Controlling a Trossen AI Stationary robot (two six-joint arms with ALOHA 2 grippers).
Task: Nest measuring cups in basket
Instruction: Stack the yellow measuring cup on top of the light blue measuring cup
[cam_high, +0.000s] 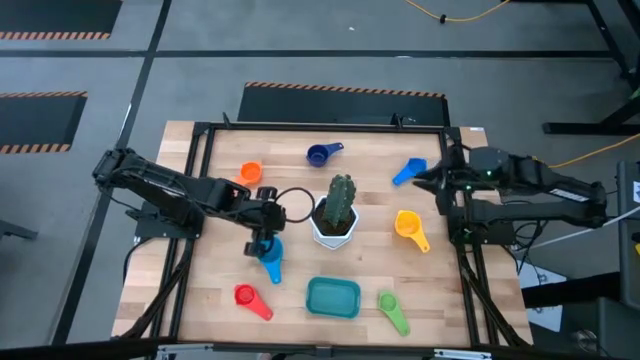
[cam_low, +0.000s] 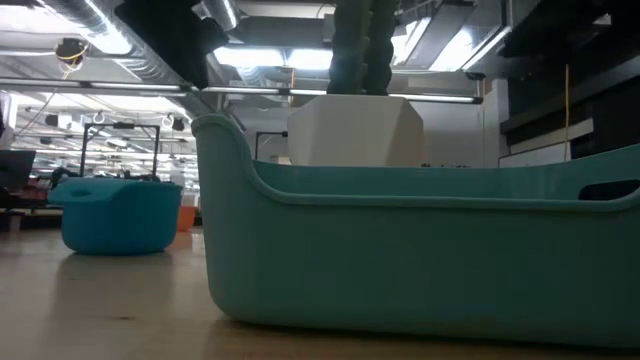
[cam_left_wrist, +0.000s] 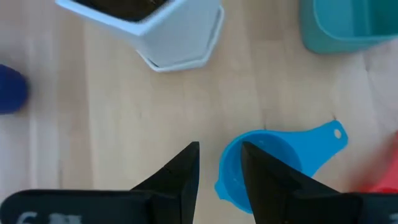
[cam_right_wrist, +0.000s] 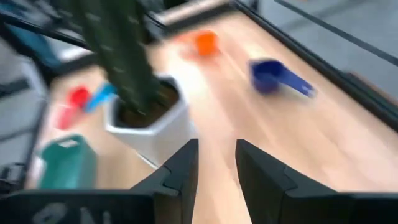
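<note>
While left gripper (cam_left_wrist: 219, 171) hovered, fingers narrowly apart, at light blue plastic measuring cup (cam_left_wrist: 273, 158) on counter near cactus pot | cup judged light, stiff, slippery | pinch rim wall | right gripper (cam_right_wrist: 216, 163) moved, slightly parted, empty.

The surface (cam_high: 430, 290) is pale wood laid in narrow planks, with a smooth, faintly shiny finish and visible grain. A black metal frame (cam_high: 200, 190) borders it. The basket (cam_high: 333, 297) is teal plastic, smooth and softly glossy along its rounded rim. The light blue measuring cup (cam_left_wrist: 267, 163) is smooth plastic with a slight sheen. The cactus pot (cam_left_wrist: 180, 34) looks like matt white plastic or ceramic; which one is unclear.
</note>
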